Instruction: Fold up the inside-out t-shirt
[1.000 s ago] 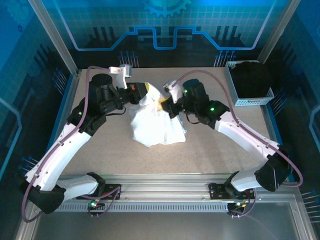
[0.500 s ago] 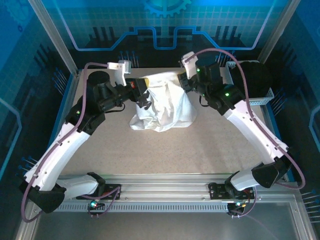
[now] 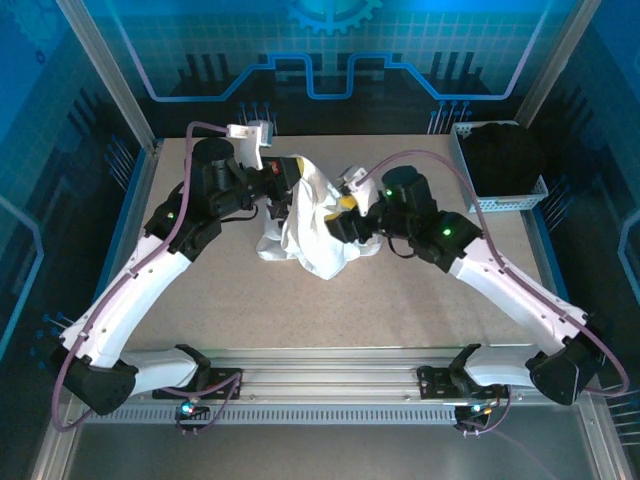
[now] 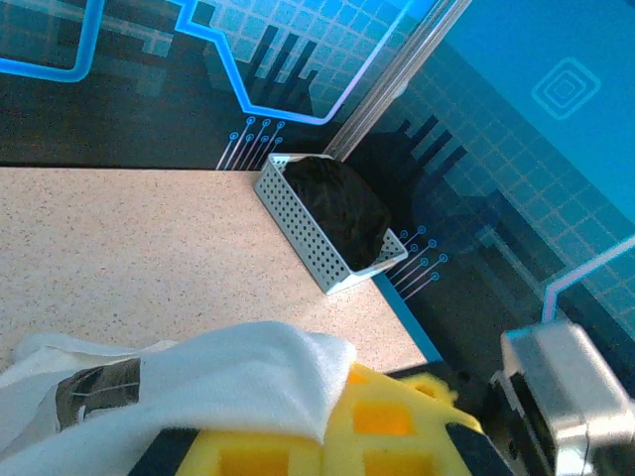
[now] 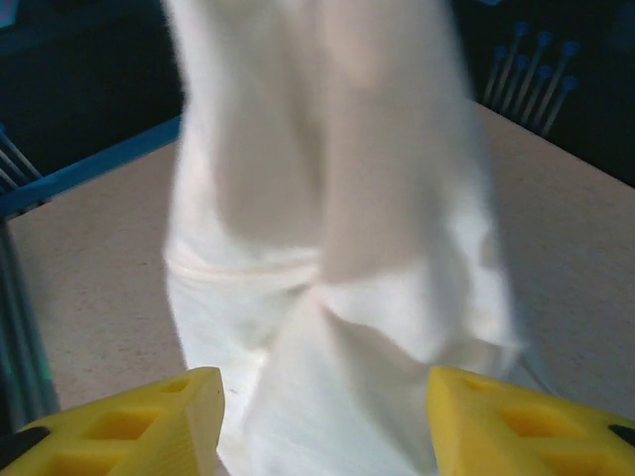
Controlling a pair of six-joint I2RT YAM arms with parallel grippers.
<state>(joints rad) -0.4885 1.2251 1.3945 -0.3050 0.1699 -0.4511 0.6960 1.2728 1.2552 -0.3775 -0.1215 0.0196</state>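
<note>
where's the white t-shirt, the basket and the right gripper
white t-shirt [image 3: 310, 228], top view, middle of the bunch
basket [image 4: 298, 230], left wrist view, perforated wall
right gripper [image 5: 322, 402], right wrist view, its fingertips

Inspection of my work surface: the table [image 3: 430, 300] has a speckled beige top. At its far right corner stands a white perforated basket [image 3: 503, 201], set close to the right edge and holding a black garment [image 3: 505, 155]. Near the middle, somewhat toward the far side, the lower folds of the white t-shirt [image 3: 305, 240] rest bunched on the top; its upper part is raised clear of the surface. Basket and t-shirt are well apart.
</note>
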